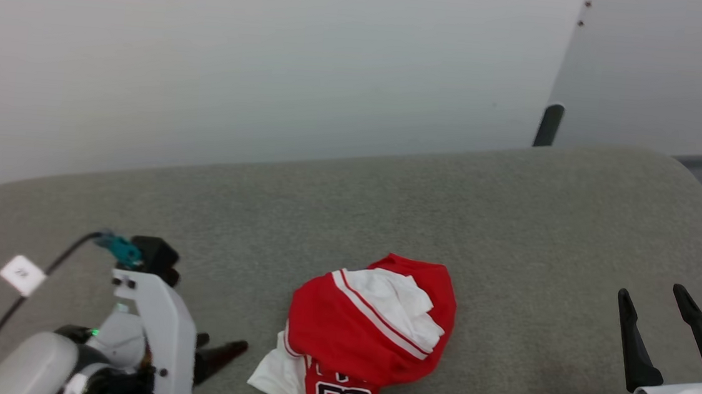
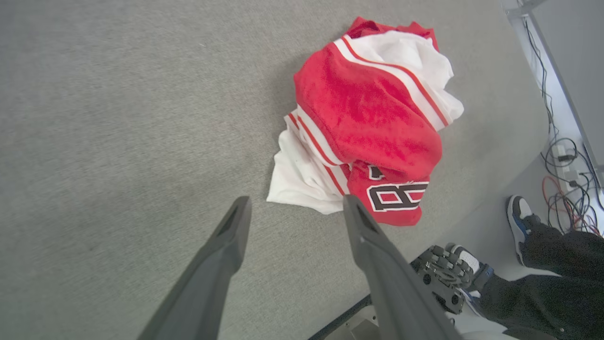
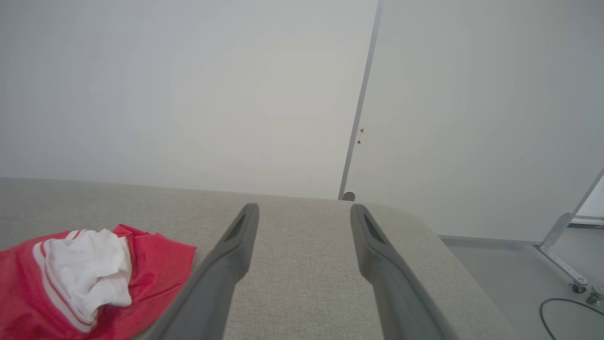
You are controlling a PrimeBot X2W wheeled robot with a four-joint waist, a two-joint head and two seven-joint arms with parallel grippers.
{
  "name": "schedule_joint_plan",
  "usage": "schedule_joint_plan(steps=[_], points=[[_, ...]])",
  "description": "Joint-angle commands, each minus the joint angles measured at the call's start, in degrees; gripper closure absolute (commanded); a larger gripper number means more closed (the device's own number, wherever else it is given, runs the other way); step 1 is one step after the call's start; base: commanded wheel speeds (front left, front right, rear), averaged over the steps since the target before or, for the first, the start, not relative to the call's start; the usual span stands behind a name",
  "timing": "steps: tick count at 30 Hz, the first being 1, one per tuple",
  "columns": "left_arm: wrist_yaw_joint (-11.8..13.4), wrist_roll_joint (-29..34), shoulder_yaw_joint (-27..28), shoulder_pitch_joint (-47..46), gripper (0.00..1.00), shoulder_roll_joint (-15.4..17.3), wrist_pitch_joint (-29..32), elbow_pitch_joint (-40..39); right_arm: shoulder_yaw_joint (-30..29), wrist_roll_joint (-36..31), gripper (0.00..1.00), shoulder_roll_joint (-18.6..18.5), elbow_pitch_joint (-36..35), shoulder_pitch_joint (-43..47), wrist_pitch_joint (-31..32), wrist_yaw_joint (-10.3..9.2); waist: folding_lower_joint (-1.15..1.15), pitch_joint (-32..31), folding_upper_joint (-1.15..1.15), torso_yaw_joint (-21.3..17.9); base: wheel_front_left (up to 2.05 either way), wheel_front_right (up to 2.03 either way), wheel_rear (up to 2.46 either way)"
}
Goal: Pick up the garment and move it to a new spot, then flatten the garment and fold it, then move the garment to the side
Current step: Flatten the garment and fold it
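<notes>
garment (image 1: pixel 371 336): crumpled heap on the grey worktop (image 1: pixel 512 222), near its front edge, between the arms
left gripper (image 2: pixel 296 200): fingers spread, empty, tips just beside the white sleeve edge
right gripper (image 1: pixel 650 292): fingers spread, empty, well apart from the heap
step: pick-up, not yet begun
how: pinch a thick fold, not one loose layer; lift clear before carrying
lettering (image 2: pixel 396 196): black, white-outlined; probably "8", rest folded under
tag (image 1: pixel 21 274): white, on left arm's cable, print unreadable

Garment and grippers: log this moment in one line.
garment: crumpled on grey surface | left gripper: open, close by | right gripper: open, apart
</notes>
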Motion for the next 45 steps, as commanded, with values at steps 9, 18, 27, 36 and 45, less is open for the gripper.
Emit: schedule_joint_plan(steps=[9,18,27,36,45], points=[[-1.93,2.05,-3.92,-1.65,0.00,-1.88,0.67,4.22,0.78,0.61,0.00,-0.11,-0.20,-2.41,-0.36,0.00,0.00,3.82,0.00,-4.87,0.00,0.00,0.00],[-3.69,3.59,-4.54,-2.79,0.00,-1.88,-1.25,10.05,0.90,0.51,0.00,0.97,-0.94,-4.14,-0.96,0.00,0.00,7.99,0.00,-7.64,0.00,0.00,0.00],[-4.17,3.33,-5.42,-3.06,0.00,-3.71,-1.96,16.98,0.64,-0.13,0.00,1.50,-0.85,-5.42,-1.35,0.00,0.00,9.69,0.00,-8.65,0.00,0.00,0.00],[-5.60,1.03,-6.48,-3.46,1.00,-5.67,0.44,21.42,0.07,-0.55,0.00,1.50,-0.87,-5.33,-1.02,0.00,0.00,9.16,0.00,-7.61,0.00,0.00,0.00],[-4.97,0.76,-5.07,-5.61,1.00,-2.93,2.09,19.70,-0.61,-0.97,0.00,1.51,-1.44,-3.05,-0.26,0.00,0.00,6.48,0.00,-4.50,0.00,0.00,0.00]])
